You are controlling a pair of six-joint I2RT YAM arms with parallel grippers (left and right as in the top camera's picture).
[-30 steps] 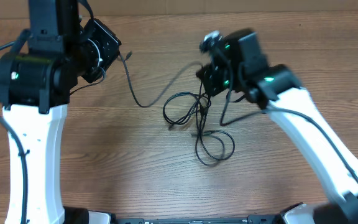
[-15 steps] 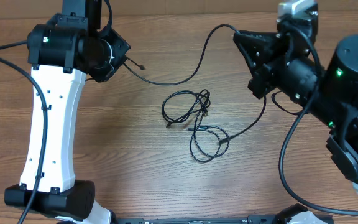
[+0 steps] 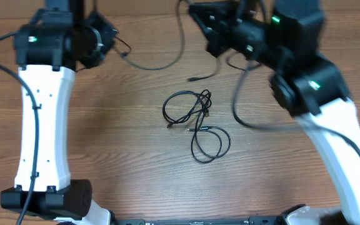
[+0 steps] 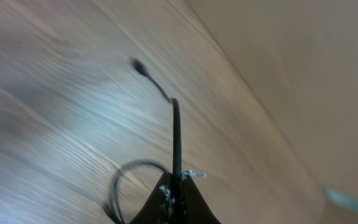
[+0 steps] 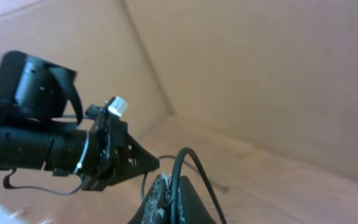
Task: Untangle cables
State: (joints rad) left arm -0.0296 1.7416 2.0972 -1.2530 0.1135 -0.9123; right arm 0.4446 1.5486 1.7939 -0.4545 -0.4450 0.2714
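Covering the overhead view, the wooden table point(image 3: 117, 156) carries everything. Left gripper point(image 4: 176, 190), upper left, and right gripper point(image 5: 168, 186), top centre, are each clamped on cord. Coiled cables point(image 3: 195, 122) lie mid-frame, well below both pincers, touching neither. One loose strand point(image 3: 161, 65) sags between the pincers.
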